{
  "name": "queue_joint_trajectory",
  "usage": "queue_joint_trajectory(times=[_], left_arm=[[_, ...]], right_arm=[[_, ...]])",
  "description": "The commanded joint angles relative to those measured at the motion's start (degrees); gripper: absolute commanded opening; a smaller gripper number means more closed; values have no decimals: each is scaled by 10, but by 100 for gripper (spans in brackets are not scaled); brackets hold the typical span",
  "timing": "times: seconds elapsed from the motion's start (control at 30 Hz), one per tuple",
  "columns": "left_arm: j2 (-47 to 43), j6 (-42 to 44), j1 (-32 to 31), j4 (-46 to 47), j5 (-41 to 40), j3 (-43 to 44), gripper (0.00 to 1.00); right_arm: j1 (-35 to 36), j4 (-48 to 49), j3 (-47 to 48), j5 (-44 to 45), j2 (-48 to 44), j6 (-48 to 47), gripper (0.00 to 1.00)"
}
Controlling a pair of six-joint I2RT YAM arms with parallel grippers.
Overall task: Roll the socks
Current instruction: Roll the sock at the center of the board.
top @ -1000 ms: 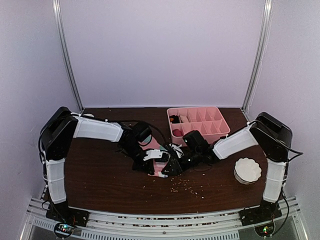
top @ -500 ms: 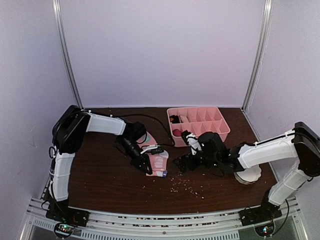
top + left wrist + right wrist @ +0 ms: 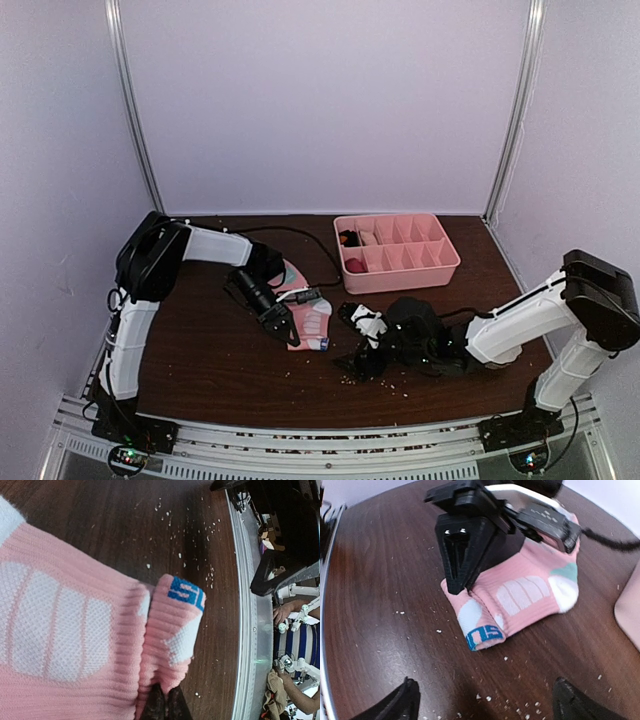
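On the table (image 3: pixel 190 350) the left gripper (image 3: pixel 456 585) pinched the limp pink sock (image 3: pixel 312 320), probably best held at its fold. At four o'clock the right gripper (image 3: pixel 487 700) stood open.

Both arms stretched inward and low; left gripper (image 3: pixel 456 586) pinched shut on pink sock (image 3: pixel 522 597), right gripper (image 3: pixel 487 700) spread wide.

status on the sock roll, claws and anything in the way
Left claw shut on folded end of pink sock. Right claw open, empty, apart from it. Crumbs on table, nothing blocking.
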Motion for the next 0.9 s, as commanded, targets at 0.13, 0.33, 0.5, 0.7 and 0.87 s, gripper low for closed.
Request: queue_joint_trajectory(times=[0.13, 0.33, 0.5, 0.7, 0.87], left_arm=[[42, -2, 4, -20, -40, 12, 0], [40, 4, 4, -23, -36, 13, 0], [37, 11, 3, -26, -33, 12, 1], [21, 25, 3, -27, -29, 7, 6], [-13, 56, 4, -18, -21, -13, 11]], right_arm=[[1, -53, 130, -52, 98, -170, 67], [-4, -105, 193, -70, 155, -203, 57], [-16, -125, 218, -97, 184, -202, 39], [-31, -152, 234, -136, 199, -189, 15], [-50, -184, 247, -180, 215, -166, 7]])
